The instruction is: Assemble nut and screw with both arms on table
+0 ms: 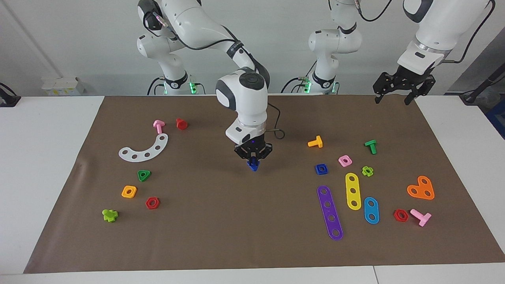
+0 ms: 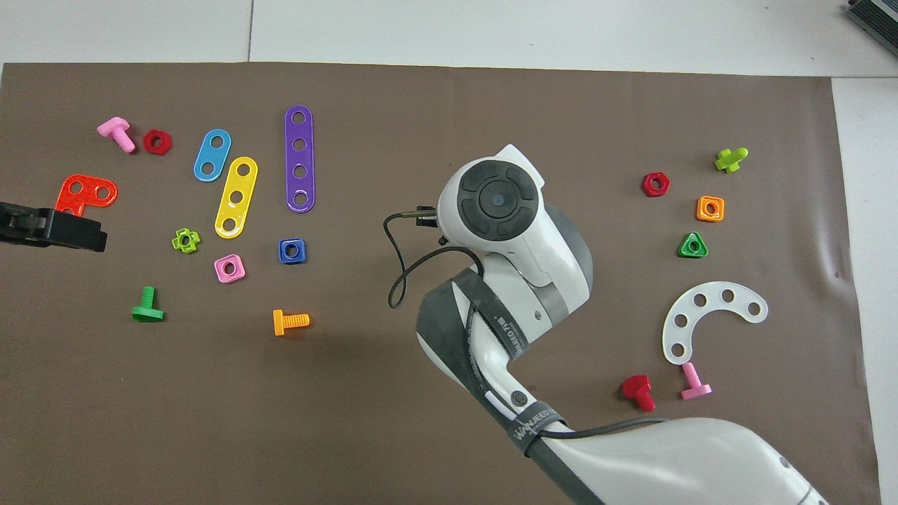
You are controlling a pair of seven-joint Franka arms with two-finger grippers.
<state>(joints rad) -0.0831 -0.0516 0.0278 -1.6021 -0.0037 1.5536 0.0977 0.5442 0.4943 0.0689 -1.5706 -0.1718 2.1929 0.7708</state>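
My right end effector (image 1: pixel 253 160) is gripping the blue screw (image 1: pixel 253 166) mid-desk, some way above the mat (image 1: pixel 252 236); left end effector (image 1: pixel 401 87) is waiting, fingers spread.

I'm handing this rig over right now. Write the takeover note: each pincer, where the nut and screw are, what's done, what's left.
Right pincer: over the middle of the brown mat, shut on the blue screw.
Left pincer: raised over the mat's edge at the left arm's end, open, holding nothing, waiting.
Blue square nut: flat on the mat toward the left arm's end, beside the pink square nut, untouched.
Done: screw gripped.
Left: left arm picks up the nut, then join nut and screw.
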